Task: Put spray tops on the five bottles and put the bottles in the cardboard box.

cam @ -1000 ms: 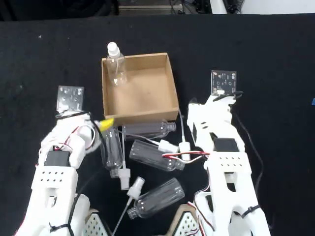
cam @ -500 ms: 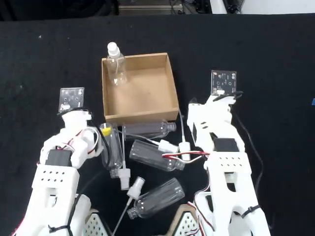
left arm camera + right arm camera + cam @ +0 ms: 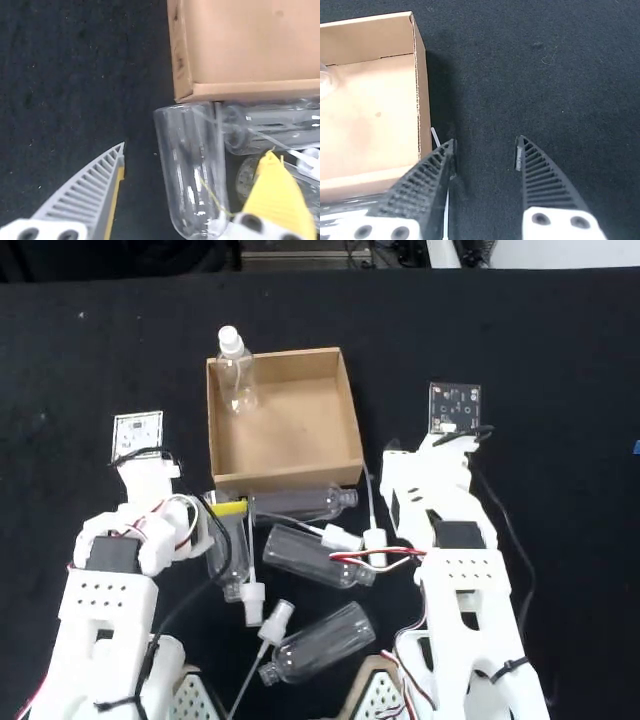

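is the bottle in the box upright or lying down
Upright: the bottle stands in a corner of the cardboard box, white spray top up.

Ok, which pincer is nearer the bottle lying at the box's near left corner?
Left. The open left pincer straddles that bottle, one finger on either side. The open right pincer is over the black table beside the cardboard box's opposite wall, well away.

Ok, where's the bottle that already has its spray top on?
In the high view the capped bottle stands upright inside the cardboard box, in its far left corner.
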Controlling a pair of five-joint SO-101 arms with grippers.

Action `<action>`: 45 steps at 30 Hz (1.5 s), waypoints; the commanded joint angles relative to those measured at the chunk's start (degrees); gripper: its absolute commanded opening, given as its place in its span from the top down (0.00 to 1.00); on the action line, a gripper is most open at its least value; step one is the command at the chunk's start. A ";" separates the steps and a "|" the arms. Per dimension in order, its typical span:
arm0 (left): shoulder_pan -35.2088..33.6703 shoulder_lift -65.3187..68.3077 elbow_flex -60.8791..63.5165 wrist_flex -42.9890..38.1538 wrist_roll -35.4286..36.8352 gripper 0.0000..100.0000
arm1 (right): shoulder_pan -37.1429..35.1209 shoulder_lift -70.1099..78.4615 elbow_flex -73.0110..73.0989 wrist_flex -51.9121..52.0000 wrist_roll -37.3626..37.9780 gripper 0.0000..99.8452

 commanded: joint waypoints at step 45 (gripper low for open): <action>-13.41 25.58 -28.97 28.48 -72.62 0.62 | 0.88 -1.63 -0.40 -1.49 0.18 0.82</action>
